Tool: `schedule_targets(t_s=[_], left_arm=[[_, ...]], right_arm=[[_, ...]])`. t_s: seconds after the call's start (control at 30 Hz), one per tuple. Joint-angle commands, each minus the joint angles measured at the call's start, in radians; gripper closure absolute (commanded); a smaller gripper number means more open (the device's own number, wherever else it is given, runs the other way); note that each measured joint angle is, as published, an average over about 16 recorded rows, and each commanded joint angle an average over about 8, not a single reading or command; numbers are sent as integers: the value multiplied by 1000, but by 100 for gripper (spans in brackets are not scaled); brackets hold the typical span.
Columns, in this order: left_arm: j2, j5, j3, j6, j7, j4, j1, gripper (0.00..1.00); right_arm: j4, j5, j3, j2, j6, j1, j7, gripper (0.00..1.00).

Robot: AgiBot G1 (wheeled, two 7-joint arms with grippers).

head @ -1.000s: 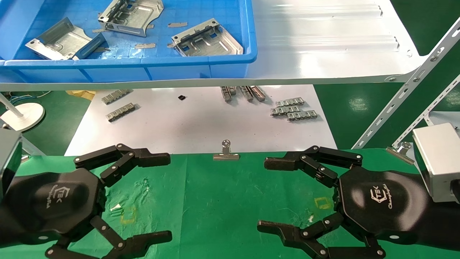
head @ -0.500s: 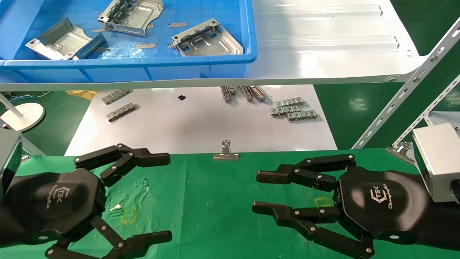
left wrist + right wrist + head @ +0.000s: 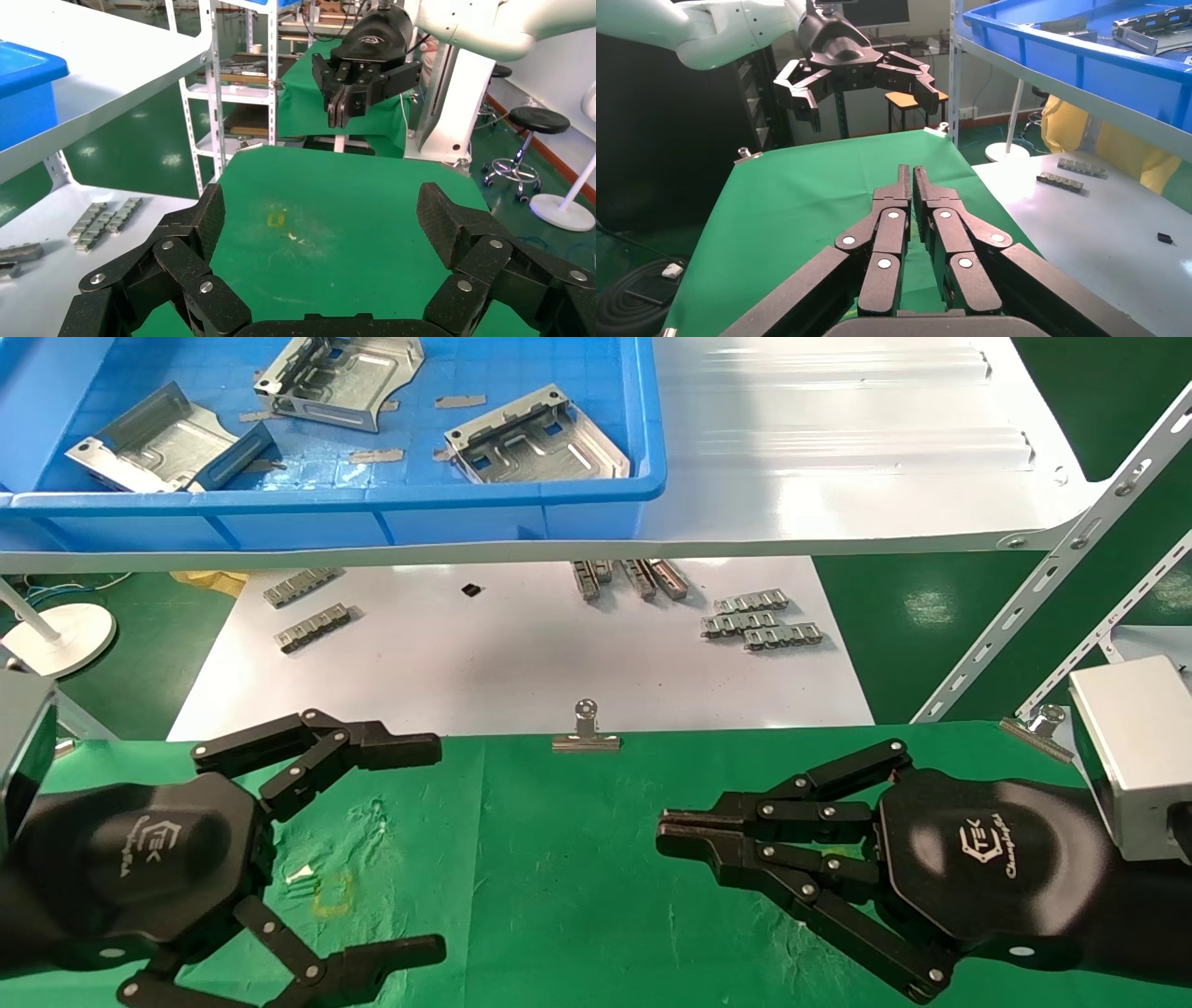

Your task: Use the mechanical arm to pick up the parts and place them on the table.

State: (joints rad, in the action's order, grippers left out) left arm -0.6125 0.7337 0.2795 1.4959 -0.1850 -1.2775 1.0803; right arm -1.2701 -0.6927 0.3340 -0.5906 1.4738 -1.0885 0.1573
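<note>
So my right gripper [image 3: 672, 831] is hovering high over the table [image 3: 559, 859] with its fingers pinched together at the tips and nothing between them, while my left gripper [image 3: 438, 845] sits spread wide over the same green cloth, also holding nothing. The parts [image 3: 535, 438] are well ahead of both hands and higher up, three of them lying in the blue bin [image 3: 372, 500] on the white shelf [image 3: 838, 449], closer to my left side. The head camera is the only one that looks down into the bin; my right wrist camera only catches parts of two plates over the rim, but it shows the fingertips [image 3: 904, 184] meeting. Between the cloth and the shelf there's a white sheet [image 3: 521, 663] with little link strips [image 3: 759, 621], and a binder clip [image 3: 586, 733] on the cloth's far edge. The room floor is green too.
</note>
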Motion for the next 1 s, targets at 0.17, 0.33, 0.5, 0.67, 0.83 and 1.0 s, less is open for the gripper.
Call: schedule_targets(t_s=[0.17, 0.33, 0.5, 0.67, 0.83, 1.0], left_arm=[[2, 1, -2, -1, 1, -2, 5, 0], [5, 20, -12, -16, 1, 6, 73, 0], [-31, 115, 5, -56, -14, 98, 270, 0], [-134, 296, 77, -110, -13, 323, 525, 0], [-256, 477, 156, -202, 16, 616, 745, 0], [-366, 603, 206, -366, 51, 871, 881, 0]], right_arm=[[0, 0, 0, 0, 0, 0, 0, 100], [0, 0, 0, 0, 0, 0, 0, 100], [0, 0, 0, 0, 0, 0, 0, 100], [0, 0, 0, 0, 0, 0, 0, 100], [0, 0, 0, 0, 0, 0, 0, 99], [0, 0, 1, 0, 0, 0, 0, 51]])
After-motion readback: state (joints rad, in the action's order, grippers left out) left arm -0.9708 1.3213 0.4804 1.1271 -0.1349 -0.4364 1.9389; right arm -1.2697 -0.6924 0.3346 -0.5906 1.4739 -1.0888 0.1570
